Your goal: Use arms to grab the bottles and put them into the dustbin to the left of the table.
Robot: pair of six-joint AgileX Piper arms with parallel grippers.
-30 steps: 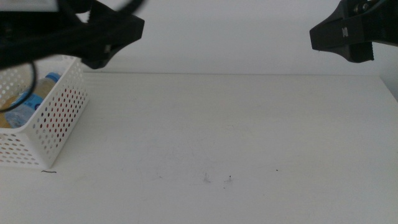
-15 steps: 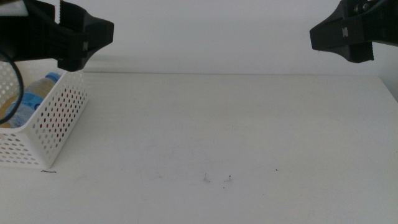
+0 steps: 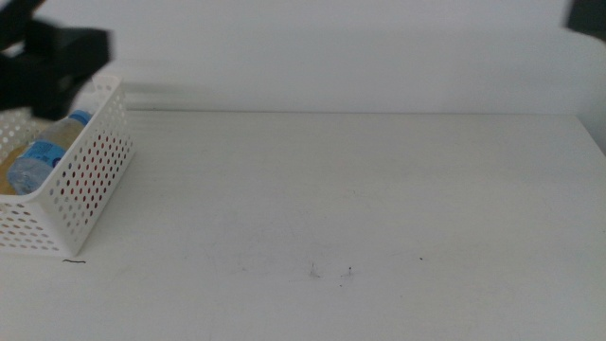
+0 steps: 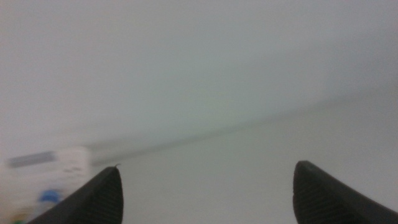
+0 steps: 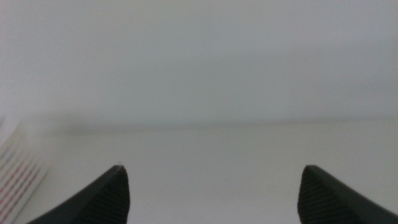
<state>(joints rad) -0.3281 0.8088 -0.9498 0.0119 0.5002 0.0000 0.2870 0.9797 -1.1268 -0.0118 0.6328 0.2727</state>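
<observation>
Left pincer (image 3: pixel 57 57) hung wide and empty short of the dustbin (image 3: pixel 90 175).
Bottles (image 3: pixel 43 152) lay inside, below and ahead of the pincer; the counter (image 3: pixel 360 199) held none.

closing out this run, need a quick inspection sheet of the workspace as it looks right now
surface: white table, a few tiny dark specks toward the near edge.
job's things: white perforated dustbin at the table's left end; water bottle with blue cap lies inside; red shows through the holes; something yellow beside the bottle.
clutter: nothing seen.
grippers: left gripper jaws apart, holding nothing, raised short of the dustbin; right gripper jaws apart, holding nothing, almost out of the middle view.
cables: nothing seen.
surroundings: plain pale wall behind the table.
</observation>
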